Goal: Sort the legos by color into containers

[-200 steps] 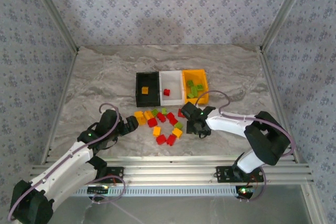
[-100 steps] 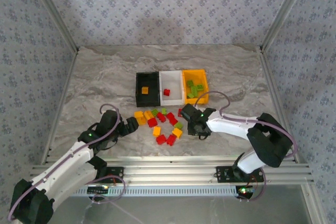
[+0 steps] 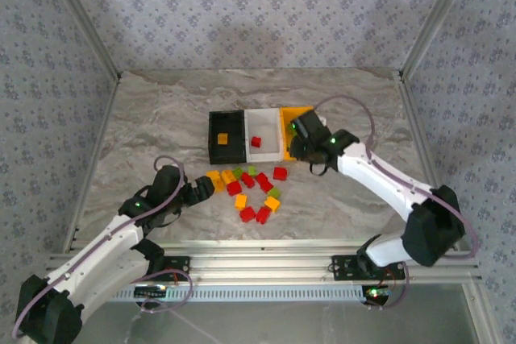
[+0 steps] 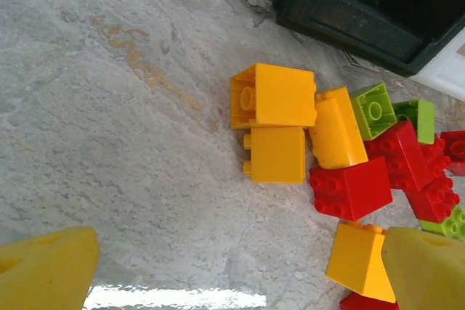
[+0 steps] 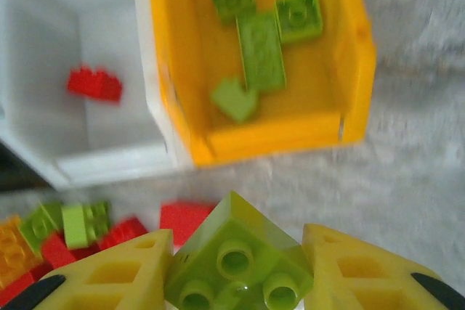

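Clamped on a green brick (image 5: 236, 270), the right hand (image 5: 237, 241) has swung from the loose bricks (image 3: 246, 191) on the worktop (image 3: 161, 118) to the orange bin (image 5: 349, 56) of greens; the left hand (image 4: 232, 266) hangs over them, fingers apart.

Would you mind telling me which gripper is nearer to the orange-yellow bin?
Right. The right gripper hovers just short of the orange-yellow bin, shut on a green brick; the left gripper sits open beside the loose bricks, well away.
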